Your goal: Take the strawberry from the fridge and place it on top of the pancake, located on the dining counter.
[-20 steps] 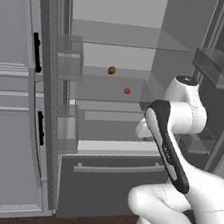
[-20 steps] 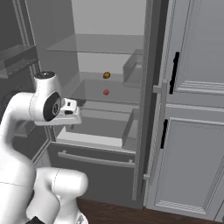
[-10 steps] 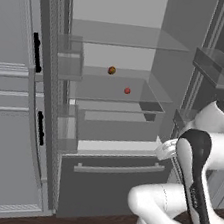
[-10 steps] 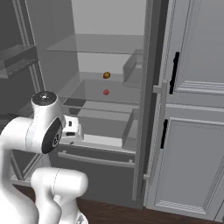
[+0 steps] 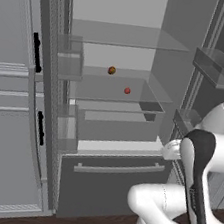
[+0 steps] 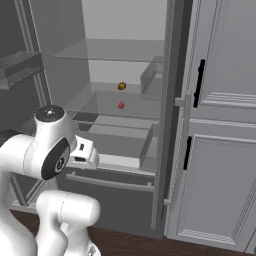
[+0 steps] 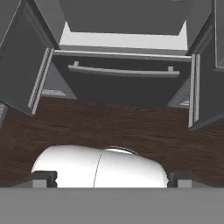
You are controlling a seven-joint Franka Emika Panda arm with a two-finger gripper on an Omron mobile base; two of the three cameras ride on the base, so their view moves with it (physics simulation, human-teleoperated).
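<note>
The fridge (image 5: pixel 111 134) is standing open, exposing the strawberry (image 5: pixel 127 91) on its glass shelf (image 5: pixel 152 92); the gripper (image 7: pixel 109 178), jaws spread and empty, is facing the floor (image 7: pixel 109 127).

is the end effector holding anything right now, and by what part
Nothing is held. The end effector is open and points down at the floor, while the strawberry sits on the fridge shelf.

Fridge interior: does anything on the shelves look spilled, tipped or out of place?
Nothing stands out. The fridge stands open, its glass shelves level and unbroken. The strawberry sits on a shelf, apart from a small brownish round item behind it. No spill shows on the wooden floor.
</note>
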